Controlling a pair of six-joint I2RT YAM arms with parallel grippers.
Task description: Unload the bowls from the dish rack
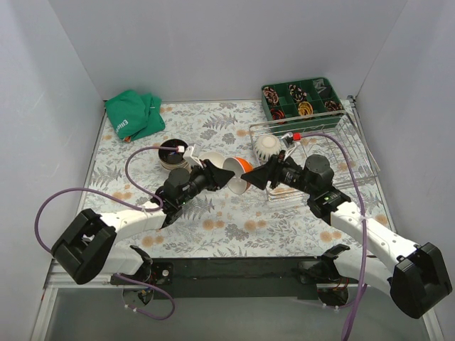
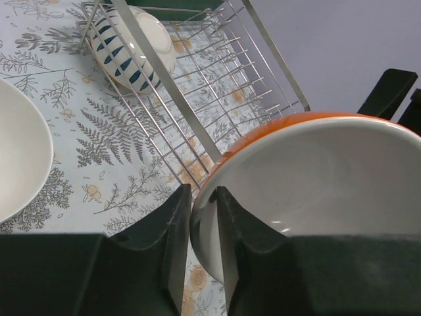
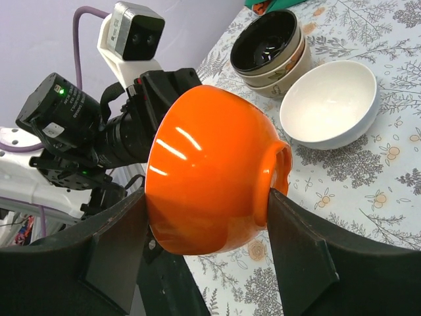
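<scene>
Orange bowl glossy glazed ceramic, smooth. Dish rack thin shiny metal wire. Jaws matt black plastic; worktop matt printed cover; green cloth soft.

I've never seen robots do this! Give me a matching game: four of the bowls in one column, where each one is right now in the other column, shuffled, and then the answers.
Bowls
1. orange bowl
2. plain white bowl
3. blue-patterned bowl
4. dark-glazed bowl

Places
a. lying in the dish rack
b. on top of the stack of bowls
c. held between the left gripper and the right gripper
d. on its own on the table, beside the stack

Pairs: 1-c, 2-d, 3-a, 4-b
</scene>
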